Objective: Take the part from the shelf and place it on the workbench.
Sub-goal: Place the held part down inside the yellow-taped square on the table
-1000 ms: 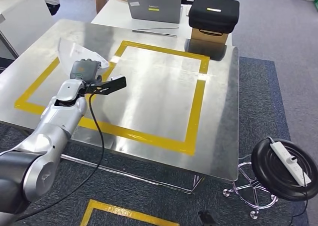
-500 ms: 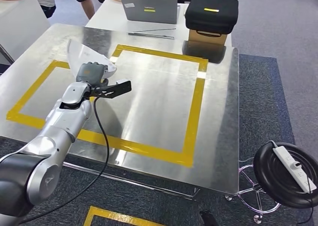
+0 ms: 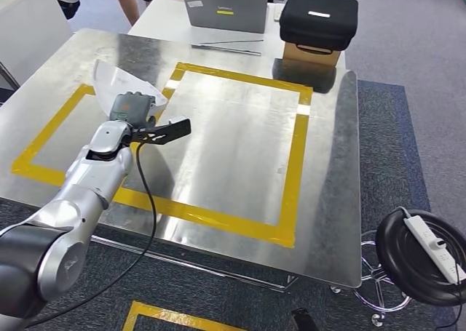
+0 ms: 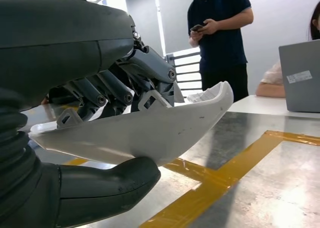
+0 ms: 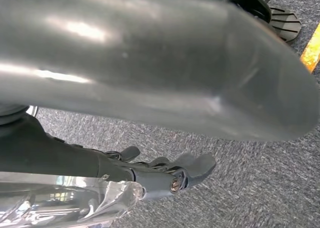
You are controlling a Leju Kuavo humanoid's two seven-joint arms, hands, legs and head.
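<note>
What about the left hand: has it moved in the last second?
No. The left hand, holding the white part, stays by the yellow tape's upper-left corner; the slight picture shift is the camera's.

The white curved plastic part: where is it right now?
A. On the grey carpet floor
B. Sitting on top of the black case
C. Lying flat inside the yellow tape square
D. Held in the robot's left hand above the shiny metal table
D: the left hand grips the white curved plastic part, thumb underneath, over the shiny metal workbench.
</note>
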